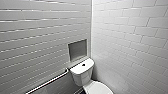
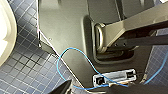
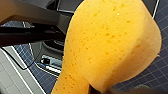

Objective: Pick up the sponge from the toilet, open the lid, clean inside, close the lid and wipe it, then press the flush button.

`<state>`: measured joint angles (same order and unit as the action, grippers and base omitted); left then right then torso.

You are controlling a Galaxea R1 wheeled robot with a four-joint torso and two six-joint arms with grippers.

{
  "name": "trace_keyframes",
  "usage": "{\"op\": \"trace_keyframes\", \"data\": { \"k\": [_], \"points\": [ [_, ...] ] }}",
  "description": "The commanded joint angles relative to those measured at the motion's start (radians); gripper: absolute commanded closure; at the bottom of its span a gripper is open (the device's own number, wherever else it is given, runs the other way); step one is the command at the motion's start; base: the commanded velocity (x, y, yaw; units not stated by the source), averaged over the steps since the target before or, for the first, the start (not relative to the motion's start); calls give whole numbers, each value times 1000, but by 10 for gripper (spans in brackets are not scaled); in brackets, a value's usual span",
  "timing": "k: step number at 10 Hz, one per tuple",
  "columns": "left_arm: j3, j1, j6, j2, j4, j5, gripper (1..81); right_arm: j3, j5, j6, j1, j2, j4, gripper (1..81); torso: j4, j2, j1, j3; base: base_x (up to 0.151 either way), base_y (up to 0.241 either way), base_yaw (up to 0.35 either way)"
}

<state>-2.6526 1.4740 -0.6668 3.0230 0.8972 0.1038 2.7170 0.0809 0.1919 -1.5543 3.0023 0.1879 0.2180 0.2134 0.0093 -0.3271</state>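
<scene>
Orange sponge (image 3: pixel 110 45) pinched tight in the right tool (image 3: pixel 100 89); blue tiled floor (image 3: pixel 155 75) beyond it

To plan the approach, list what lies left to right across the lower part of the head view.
grab rail → flush button → lid

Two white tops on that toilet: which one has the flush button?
The tank top, the upper one by the wall: the dark flush button sits in its middle. The oval lid below is plain white.
</scene>
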Motion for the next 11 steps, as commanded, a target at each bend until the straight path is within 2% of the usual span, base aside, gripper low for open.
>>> {"op": "trace_keyframes", "data": {
  "k": [1, 7, 11],
  "points": [
    [0, -36, 1, 1, 0, 50, 10, -7, 83, 4, 19, 6, 21, 811, 0, 0, 0, 0, 0, 0, 0],
    [0, -34, 1, -1, -3, 50, 10, -8, 77, 8, 10, 19, 19, 811, 0, 0, 0, 0, 0, 0, 0],
    [0, -34, 3, -1, -4, 48, 10, -8, 74, 4, 9, 17, 21, 811, 0, 0, -2, 0, 81, 0, 0]
  ]
}}
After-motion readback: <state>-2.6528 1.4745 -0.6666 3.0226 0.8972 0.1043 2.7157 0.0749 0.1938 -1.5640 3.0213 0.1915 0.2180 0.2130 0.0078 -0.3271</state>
